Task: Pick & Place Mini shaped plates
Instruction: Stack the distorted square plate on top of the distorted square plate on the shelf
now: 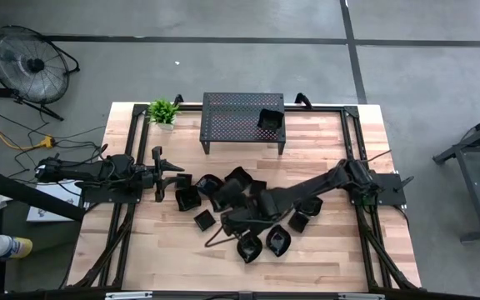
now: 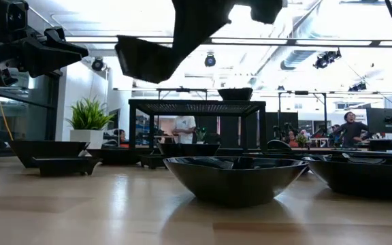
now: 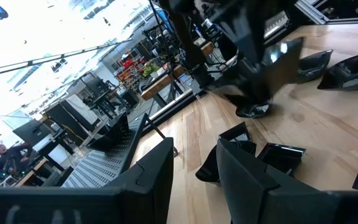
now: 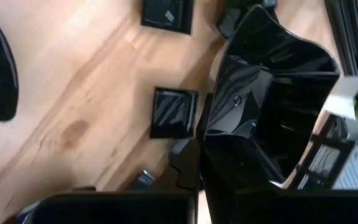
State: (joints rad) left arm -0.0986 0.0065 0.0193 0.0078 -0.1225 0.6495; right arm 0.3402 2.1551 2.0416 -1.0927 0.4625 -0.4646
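Several glossy black mini plates (image 1: pixel 223 196) lie scattered on the wooden table's middle, among them a round one (image 2: pixel 233 178) near the front and a small square one (image 4: pixel 174 112). One more plate (image 1: pixel 270 119) sits on top of the black perforated stand (image 1: pixel 242 117) at the far edge. My right gripper (image 1: pixel 233 218) is shut on a square plate (image 2: pixel 148 60), held high above the pile. At the table's left, my left gripper (image 1: pixel 170 177) waits open and level, with nothing between its fingers. My right gripper pinches the square plate's rim (image 4: pixel 211 146) at one side between its two fingers. The fingers slant down at it from the table's right. The plate (image 4: pixel 272 81) is lifted clear of the table and hangs tilted, reaching out beyond the fingertips.
A small potted plant (image 1: pixel 163 111) stands at the table's far left corner beside the stand. Black frame rails (image 1: pixel 353 142) run along both sides of the table. Bare wood lies along the near edge (image 1: pixel 182 267). People show in the room behind (image 2: pixel 349 126).
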